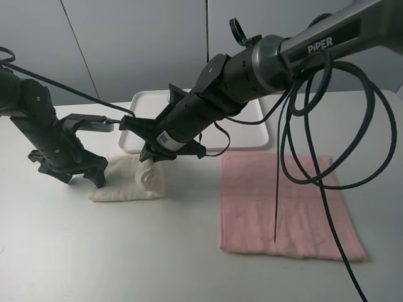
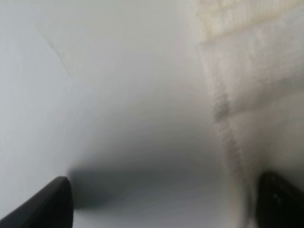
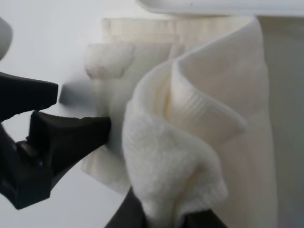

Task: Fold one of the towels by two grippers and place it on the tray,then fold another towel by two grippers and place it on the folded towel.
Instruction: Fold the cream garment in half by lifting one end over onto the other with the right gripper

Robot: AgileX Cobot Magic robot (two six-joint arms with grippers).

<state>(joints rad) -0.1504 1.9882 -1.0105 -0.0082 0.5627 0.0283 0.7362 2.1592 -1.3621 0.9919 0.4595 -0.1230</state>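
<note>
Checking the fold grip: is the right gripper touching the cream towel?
Touching. The right wrist view shows the right gripper pinching a bunched fold of the cream towel between its fingers.

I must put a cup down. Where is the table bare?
Bare: table in front of the cream towel, left of the pink towel. Crowded: left gripper and right gripper at the cream towel; arm over the tray.

Right arm (image 1: 252, 69) hangs across the tray (image 1: 148, 97); table (image 1: 94, 251) before the cream towel (image 1: 126, 185) lies open
</note>
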